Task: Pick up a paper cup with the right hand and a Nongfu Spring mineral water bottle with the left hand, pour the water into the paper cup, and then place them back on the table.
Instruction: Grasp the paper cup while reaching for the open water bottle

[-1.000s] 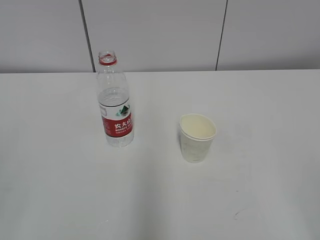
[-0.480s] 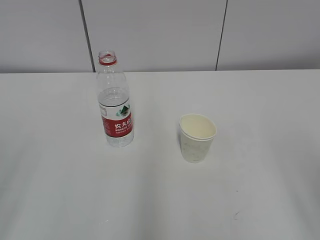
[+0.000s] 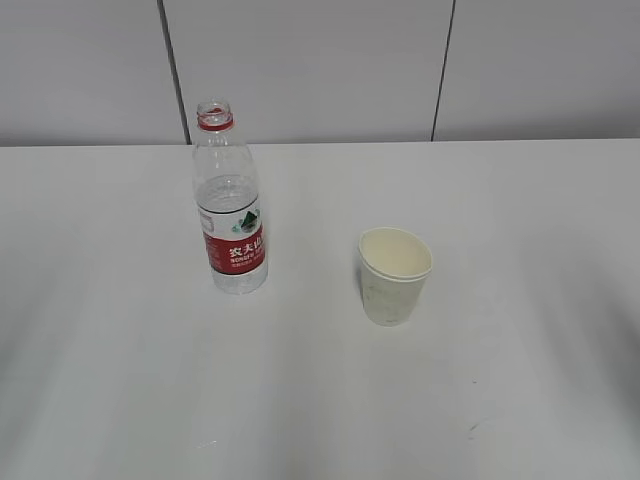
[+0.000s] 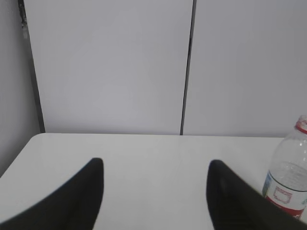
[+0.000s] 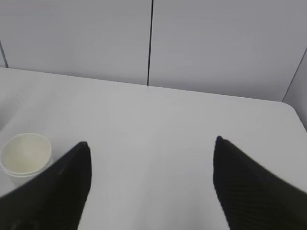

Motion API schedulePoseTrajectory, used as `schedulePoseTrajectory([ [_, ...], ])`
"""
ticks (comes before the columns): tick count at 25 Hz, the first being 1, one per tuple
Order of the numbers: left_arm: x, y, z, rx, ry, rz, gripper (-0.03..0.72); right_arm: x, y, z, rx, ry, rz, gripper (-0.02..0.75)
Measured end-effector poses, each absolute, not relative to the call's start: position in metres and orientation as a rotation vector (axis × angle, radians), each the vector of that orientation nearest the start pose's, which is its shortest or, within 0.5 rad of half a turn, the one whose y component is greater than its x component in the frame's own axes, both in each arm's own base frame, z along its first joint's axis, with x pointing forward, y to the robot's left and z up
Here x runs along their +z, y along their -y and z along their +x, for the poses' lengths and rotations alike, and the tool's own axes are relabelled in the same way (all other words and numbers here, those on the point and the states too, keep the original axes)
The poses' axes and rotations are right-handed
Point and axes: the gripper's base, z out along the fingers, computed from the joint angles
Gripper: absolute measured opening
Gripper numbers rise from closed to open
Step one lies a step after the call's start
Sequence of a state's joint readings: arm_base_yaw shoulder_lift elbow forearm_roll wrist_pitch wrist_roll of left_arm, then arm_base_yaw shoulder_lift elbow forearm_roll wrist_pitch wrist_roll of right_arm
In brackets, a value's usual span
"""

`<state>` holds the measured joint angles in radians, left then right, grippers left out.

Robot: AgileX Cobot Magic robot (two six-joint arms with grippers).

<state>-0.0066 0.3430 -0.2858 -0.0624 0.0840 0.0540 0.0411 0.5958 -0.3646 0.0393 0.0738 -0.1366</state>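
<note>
Here the near part of the table (image 3: 300,420) is bare white, with a small dark scuff toward its near right corner. Neither arm shows in the exterior view.

Farther in, the cup (image 3: 394,276) stands upright a little right of the middle of the tabletop, mouth up, cream inside. No liquid can be made out in it. The bottle (image 3: 229,200) stands upright to the left of the cup and slightly nearer the far edge, well apart from it. It has no cap; the red neck ring sits just under its open mouth, and the red-and-white label wraps its lower half. The water (image 3: 227,192) reaches to just above the label.

In the left wrist view, the left hand (image 4: 154,191) has its jaws spread wide, with only bare table between the two black fingers (image 4: 79,199). The bottle (image 4: 289,172) appears at the right edge of that view, beyond and outside the right-side finger, not touching it. The hand is short of it and off to one side.

In the right wrist view, the right hand (image 5: 151,184) is likewise spread wide and holds nothing. The cup (image 5: 26,154) stands at the lower left of that view, just beside the outer edge of the left-side finger (image 5: 57,191) and outside the gap. Finger and cup do not touch.

Beyond the far edge of the table rises a grey panelled wall (image 3: 300,60) with dark vertical seams.
</note>
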Motion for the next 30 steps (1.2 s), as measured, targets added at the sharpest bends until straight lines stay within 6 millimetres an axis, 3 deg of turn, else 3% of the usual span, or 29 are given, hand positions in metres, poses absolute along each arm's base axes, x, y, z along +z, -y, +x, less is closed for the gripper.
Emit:
schedulePoseTrajectory([
  [10,0.257,0.002,0.161,0.006,-1.688,0.014,0.424,0.250,-0.007,0.190,-0.052,-1.809,-0.121,0.587],
  [17,0.218,0.029,0.204,-0.069,-1.736,0.146,0.424,0.221,-0.011,0.220,-0.056,-1.831,-0.190,0.587],
  [22,0.188,0.046,0.220,-0.110,-1.784,0.211,0.424,0.198,-0.020,0.232,0.027,-1.876,-0.281,0.587],
  [30,0.155,0.053,0.232,-0.119,-1.873,0.288,0.424,0.153,-0.034,0.246,0.147,-1.943,-0.435,0.587],
])
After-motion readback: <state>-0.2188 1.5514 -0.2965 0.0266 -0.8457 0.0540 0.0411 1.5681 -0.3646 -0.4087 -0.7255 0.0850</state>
